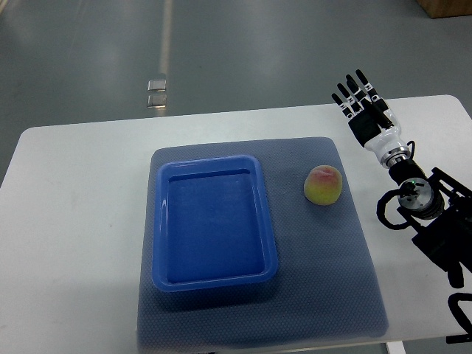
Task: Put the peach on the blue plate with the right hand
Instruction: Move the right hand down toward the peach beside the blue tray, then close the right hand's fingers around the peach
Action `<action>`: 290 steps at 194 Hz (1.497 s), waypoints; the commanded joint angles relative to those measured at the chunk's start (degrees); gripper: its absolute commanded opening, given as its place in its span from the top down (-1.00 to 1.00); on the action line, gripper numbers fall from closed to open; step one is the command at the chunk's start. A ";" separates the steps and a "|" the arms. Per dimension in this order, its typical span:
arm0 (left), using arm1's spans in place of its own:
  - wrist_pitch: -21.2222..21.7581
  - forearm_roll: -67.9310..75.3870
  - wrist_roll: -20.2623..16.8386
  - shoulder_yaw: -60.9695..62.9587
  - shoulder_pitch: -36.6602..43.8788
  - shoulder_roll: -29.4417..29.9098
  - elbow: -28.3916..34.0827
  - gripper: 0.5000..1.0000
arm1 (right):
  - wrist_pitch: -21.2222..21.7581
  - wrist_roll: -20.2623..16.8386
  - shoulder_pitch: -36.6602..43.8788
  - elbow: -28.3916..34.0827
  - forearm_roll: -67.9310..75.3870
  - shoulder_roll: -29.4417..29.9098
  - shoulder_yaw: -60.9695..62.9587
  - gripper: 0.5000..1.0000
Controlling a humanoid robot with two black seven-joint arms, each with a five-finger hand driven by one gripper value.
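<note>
— Centre of frame? 
— Blue plate (214, 223), really a shallow rectangular tray, sitting bare on a dark blue mat (324, 280) spread over a white table (74, 221).

— And the peach (323, 185)? 
— Right of centre, resting on the mat just beside the tray's upper right corner, not touching it. Yellow-green low down, blushed pink on top.

— Right hand (361, 103)? 
— Upper right of frame, over the table's far edge, well apart from the peach. Black fingers (349, 82) straight and fanned apart, pointing toward the top of the frame, gripping nothing. White wrist cuff below, then black joints and cables running off the right edge.

— Anything cut off? 
— Plenty. Forearm clipped by the right border, with only part of the dark linkage showing in the lower right corner. Mat's front edge close to the bottom of the frame, table's near edge barely in view. Thumb hard to make out against the dark palm.

— Beyond the table? 
— Grey floor with a pale stripe running up toward the top, a small shiny square object (157, 94) upper left of centre, too small to identify. A sliver of brown box (448, 7) in the top right corner, mostly out of frame.
</note>
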 commanded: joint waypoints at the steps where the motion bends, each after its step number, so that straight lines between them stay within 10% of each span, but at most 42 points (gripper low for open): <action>1: 0.00 -0.09 0.00 0.00 0.00 0.00 0.00 -1.00 | 0.00 -0.06 0.00 0.08 -0.02 -0.01 -0.15 -0.73; 93: 0.00 -0.09 -0.09 0.27 0.00 0.00 -0.52 -1.00 | 7.56 -0.94 7.38 4.13 -28.14 -11.87 -14.21 -0.73; 129: -0.08 0.00 -0.09 0.53 0.00 0.00 -0.70 -1.00 | 9.76 -1.03 12.65 32.60 -69.79 -30.33 -28.10 -0.72; 196: -0.17 0.08 -0.09 0.53 -0.09 0.00 -0.79 -1.00 | -3.25 -3.75 12.66 30.06 -74.11 -28.57 -33.90 -0.70; 256: -0.17 0.08 -0.09 0.53 0.00 0.00 -0.79 -1.00 | -6.59 -3.67 11.51 29.09 -75.16 -27.69 -35.48 -0.65; 290: -0.17 0.08 -0.09 0.53 0.00 0.00 -0.79 -1.00 | -9.40 -3.67 9.32 26.19 -76.57 -24.62 -36.71 -0.31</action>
